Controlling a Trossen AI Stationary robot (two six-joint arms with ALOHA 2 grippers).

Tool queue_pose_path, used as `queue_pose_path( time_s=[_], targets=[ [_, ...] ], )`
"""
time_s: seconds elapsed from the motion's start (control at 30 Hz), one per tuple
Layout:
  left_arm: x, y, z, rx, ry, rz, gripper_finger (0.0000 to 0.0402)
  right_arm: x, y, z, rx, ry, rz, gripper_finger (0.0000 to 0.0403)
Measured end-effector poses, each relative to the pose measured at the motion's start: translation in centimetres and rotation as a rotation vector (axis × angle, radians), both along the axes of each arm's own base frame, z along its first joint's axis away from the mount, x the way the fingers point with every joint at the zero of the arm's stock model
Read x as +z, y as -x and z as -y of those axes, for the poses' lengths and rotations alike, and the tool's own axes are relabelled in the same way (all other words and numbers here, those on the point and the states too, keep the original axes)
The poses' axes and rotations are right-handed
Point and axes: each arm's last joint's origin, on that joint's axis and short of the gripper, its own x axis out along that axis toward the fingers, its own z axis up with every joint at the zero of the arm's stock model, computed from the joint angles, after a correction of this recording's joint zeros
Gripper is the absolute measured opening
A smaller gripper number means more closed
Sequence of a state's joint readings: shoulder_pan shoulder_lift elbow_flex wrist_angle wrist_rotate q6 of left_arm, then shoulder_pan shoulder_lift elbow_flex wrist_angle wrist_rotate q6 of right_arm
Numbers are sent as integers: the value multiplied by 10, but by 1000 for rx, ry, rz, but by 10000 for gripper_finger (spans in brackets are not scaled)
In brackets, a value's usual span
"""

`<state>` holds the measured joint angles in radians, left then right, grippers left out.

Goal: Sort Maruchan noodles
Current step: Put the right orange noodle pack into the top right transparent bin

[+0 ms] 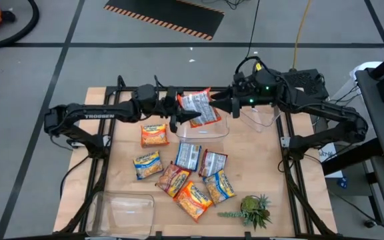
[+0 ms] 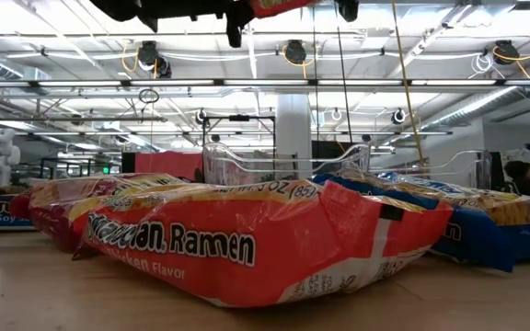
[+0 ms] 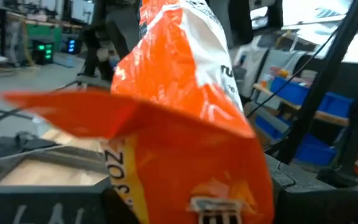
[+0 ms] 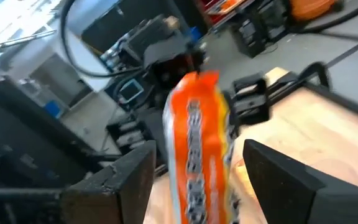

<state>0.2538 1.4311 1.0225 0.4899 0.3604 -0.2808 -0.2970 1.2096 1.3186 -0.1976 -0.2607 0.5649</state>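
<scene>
You have eight packets: seven on the table (image 1: 259,167), one aloft.
Left gripper (image 1: 179,120) clamps the orange-and-white packet (image 1: 199,108); right gripper (image 1: 217,105) stands open around its other end.

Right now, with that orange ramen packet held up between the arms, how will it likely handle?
The orange ramen packet, pinched by the left end effector, looks light. Its wrapper edges crumple, so probably floppy there, stiffer in the middle. The glossy film may slip.
</scene>
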Motion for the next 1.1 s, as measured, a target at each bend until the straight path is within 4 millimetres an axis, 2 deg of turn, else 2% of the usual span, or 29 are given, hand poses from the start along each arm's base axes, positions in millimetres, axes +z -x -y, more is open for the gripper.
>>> queue_pose_path(
  time_s=[0.1,0.27,0.47,0.63,0.77,0.97,1.1],
  targets=[
    [-4,-2,6,23,-2,-43,158,-1,0,-2,-28,52,-15,238],
    [-7,-4,16,51,-6,-69,158,-4,-5,-3,33,154,-27,238],
    [-7,-6,25,89,-39,-70,158,-19,-19,-2,151,118,-76,238],
    [-11,-7,30,107,-41,-106,158,-28,-28,0,163,106,-108,230],
    [-14,-7,33,108,-39,-138,159,-27,-27,-1,194,161,-96,196],
    [-14,-8,36,100,-37,-142,159,-27,-28,-1,209,179,-95,122],
    [-14,-8,36,98,-36,-143,159,-27,-28,-1,234,194,-89,93]
  ],
)
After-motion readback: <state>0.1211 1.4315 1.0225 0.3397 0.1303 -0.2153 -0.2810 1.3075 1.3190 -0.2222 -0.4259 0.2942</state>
